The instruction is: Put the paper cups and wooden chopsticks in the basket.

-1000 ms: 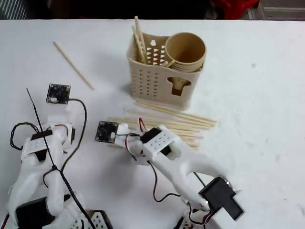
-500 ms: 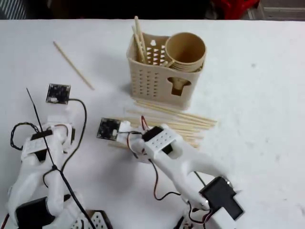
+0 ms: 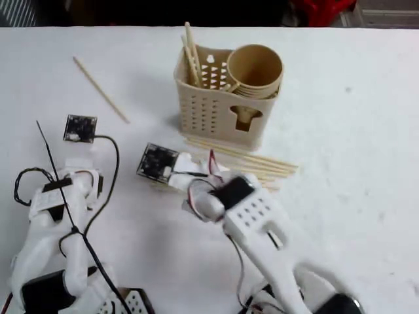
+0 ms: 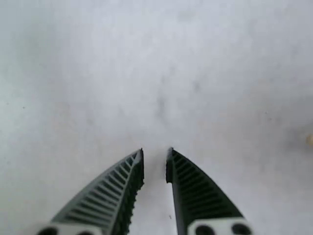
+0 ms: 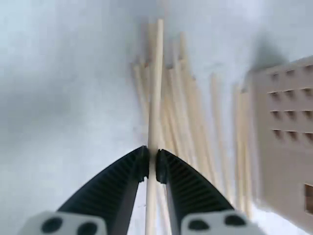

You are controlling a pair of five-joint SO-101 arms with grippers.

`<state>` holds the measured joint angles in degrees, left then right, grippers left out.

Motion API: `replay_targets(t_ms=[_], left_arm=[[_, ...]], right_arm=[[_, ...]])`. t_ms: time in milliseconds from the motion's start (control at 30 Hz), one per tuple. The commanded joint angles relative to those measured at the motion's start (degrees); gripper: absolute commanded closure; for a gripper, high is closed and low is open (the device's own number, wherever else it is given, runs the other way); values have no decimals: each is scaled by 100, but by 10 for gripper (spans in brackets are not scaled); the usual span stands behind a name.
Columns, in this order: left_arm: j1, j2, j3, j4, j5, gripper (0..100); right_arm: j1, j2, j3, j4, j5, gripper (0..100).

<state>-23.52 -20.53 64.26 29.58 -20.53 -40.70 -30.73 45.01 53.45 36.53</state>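
A cream basket (image 3: 213, 111) with holes in its walls stands upright on the white desk (image 3: 366, 131). Tan paper cups (image 3: 255, 69), nested in one stack, sit at one end of it; a few wooden chopsticks (image 3: 191, 52) stand tilted at the other. Just in front lies a loose pile (image 3: 268, 163) of chopsticks, one stick (image 5: 156, 73) pinched in the right claw (image 5: 151, 166). A single chopstick (image 3: 100, 89) lies slanted, well apart

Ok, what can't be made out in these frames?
High view: the right arm covers part of the pile, so loose chopsticks cannot be counted.
High view: the basket wall hides how many cups are stacked.
Right wrist view: the chopstick in the right gripper is cut off by the edge, its length unknown.
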Motion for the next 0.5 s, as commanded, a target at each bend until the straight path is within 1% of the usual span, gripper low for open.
replay_targets(t_ms=[0,67,233,367,467], left_arm=[[145,-136,-9,-132,-70,902],[145,-136,-9,-132,-70,902],[145,-136,-9,-132,-70,902],[145,-136,-9,-132,-70,902],[145,-136,-9,-132,-70,902]], right_arm=[[189,-1262,-440,277,-141,982],[400,-1516,-905,277,-308,982],[857,-1402,-2664,-75,-1231,982],[1007,-840,-3613,-910,-1881,981],[1015,-277,-3938,-1851,-2057,981]])
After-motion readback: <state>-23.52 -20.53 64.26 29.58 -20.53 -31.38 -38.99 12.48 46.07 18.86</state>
